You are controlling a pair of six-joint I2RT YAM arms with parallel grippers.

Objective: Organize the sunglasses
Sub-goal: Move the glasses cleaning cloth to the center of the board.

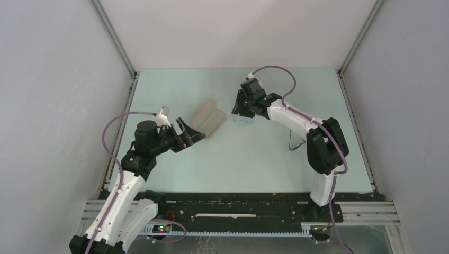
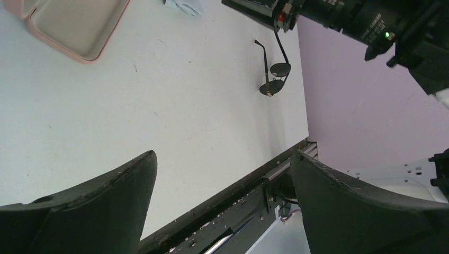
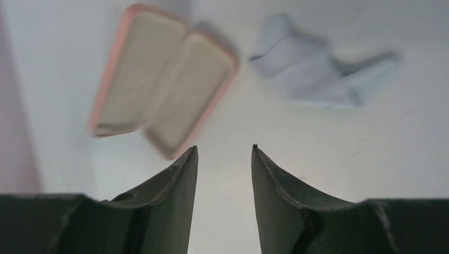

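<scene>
Case (image 1: 209, 118) open, sunglasses (image 2: 279, 70) loose on counter (image 1: 238, 164). Left end effector (image 2: 223, 156), right end effector (image 3: 224, 148) both open, empty. Next, likely: pinch grey-blue cloth, right gripper.

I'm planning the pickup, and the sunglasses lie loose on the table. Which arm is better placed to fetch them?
Probably the right. The sunglasses lie on its side, near its elbow, and the right gripper is open and empty. The left gripper sits farther off, by the open case.

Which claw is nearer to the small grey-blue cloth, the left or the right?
Right. The right claw hangs open close by the cloth. The left claw, also open, is farther off, on the other side of the open pink case.
</scene>
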